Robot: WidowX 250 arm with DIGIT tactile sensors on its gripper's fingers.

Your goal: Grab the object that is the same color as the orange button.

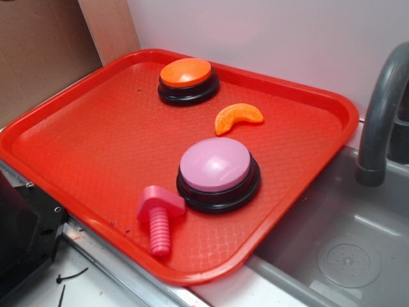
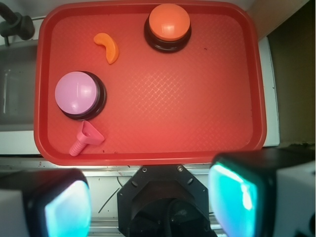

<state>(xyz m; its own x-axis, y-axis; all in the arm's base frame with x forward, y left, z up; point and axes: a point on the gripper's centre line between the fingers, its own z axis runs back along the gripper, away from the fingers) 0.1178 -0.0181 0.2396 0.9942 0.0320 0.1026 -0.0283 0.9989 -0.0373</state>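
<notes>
The gripper [image 2: 150, 202] hangs wide open off the tray's [image 2: 148, 111] lower edge; the toy orange slice [image 2: 108, 47] lies upper left, between the orange button [image 2: 169, 22] and pink button [image 2: 78, 93]; descend centred over its crescent

Bright, even light; soft glare on the pink button [image 1: 214, 164]; the claw [image 2: 153, 205] fingers look blurred and glow cyan.
</notes>
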